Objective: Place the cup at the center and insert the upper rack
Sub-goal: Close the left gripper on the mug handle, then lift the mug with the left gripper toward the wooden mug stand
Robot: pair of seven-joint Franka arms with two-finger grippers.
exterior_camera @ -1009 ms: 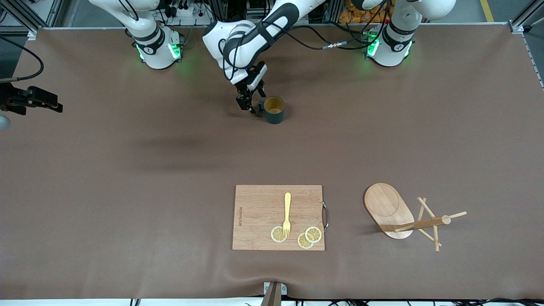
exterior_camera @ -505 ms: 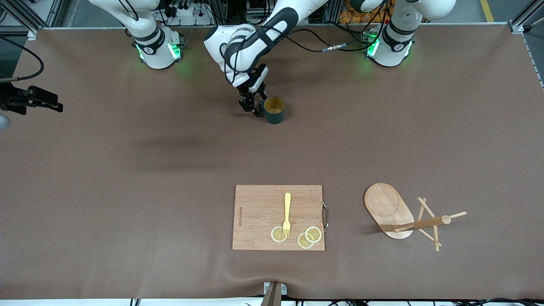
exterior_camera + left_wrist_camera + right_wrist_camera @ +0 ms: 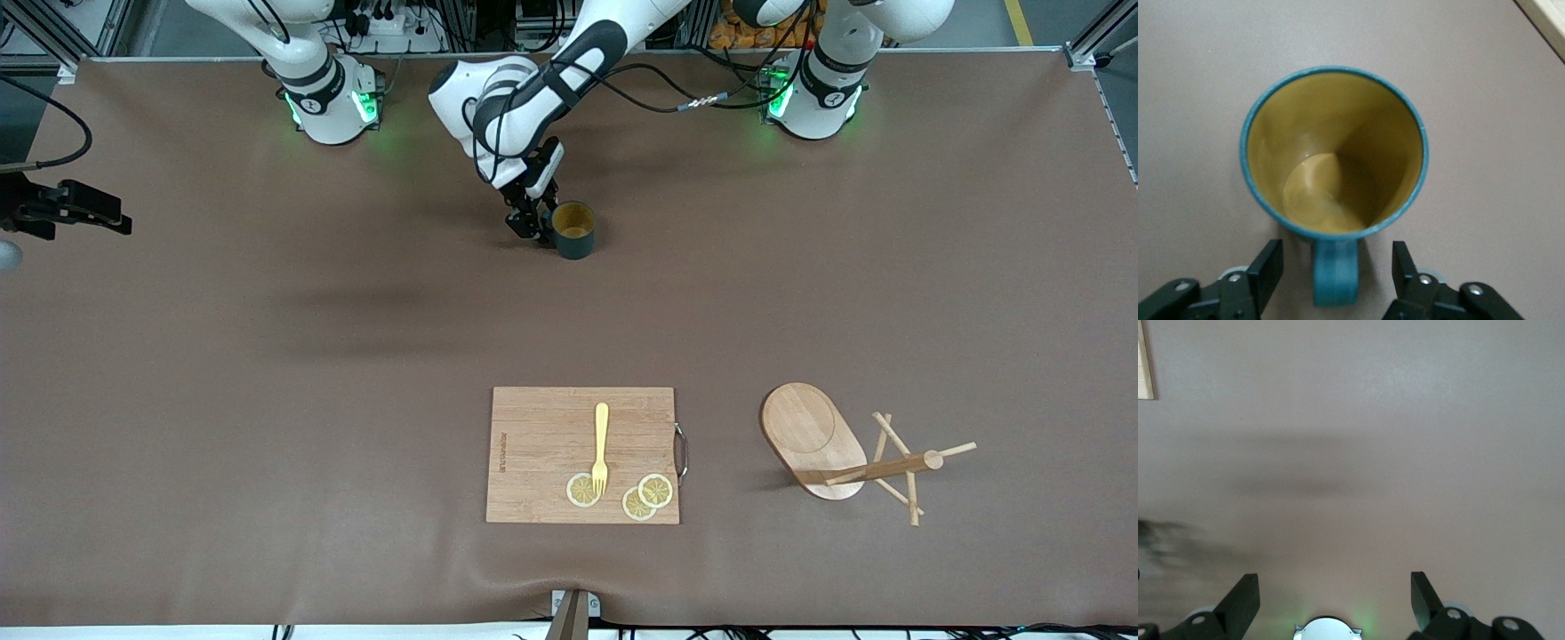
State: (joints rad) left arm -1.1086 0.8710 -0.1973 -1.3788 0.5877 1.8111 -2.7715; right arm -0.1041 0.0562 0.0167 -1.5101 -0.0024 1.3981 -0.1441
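Teal glaze outside, yellowish-tan inside: the cup (image 3: 573,230) stood upright on the worktop (image 3: 267,400), toward the robots' edge and farther from the front camera than the cutting board (image 3: 542,444). It was a small straight-walled cylinder with one small loop handle (image 3: 1335,280) low on its side. Judged rigid and light; the glaze looked smooth, so probably slippery under hard pads. Likely ceramic, so breakable if dropped or tipped. The handle looked the best hold, a narrow stiff tab that also fixes the cup's rotation; the rim wall would be the alternative.

Left tool (image 3: 531,226) was down at the worktop just beside the cup. In the left wrist view its fingers (image 3: 1268,265) straddled the handle, a gap showing on each side; partly parted, nothing gripped yet.

The upper rack (image 3: 845,453), a light wooden mug tree with oval base, pole and thin pegs, stood upright on its base toward the left arm's end of the worktop, beside the cutting board and well apart from the cup. Pegs looked thin, best not loaded; pole or base judged the better hold.

The cutting board carried a yellow fork (image 3: 601,449) and lemon slices (image 3: 646,496).

Right tool (image 3: 1331,600) waited with jaws wide over bare worktop, holding nothing.
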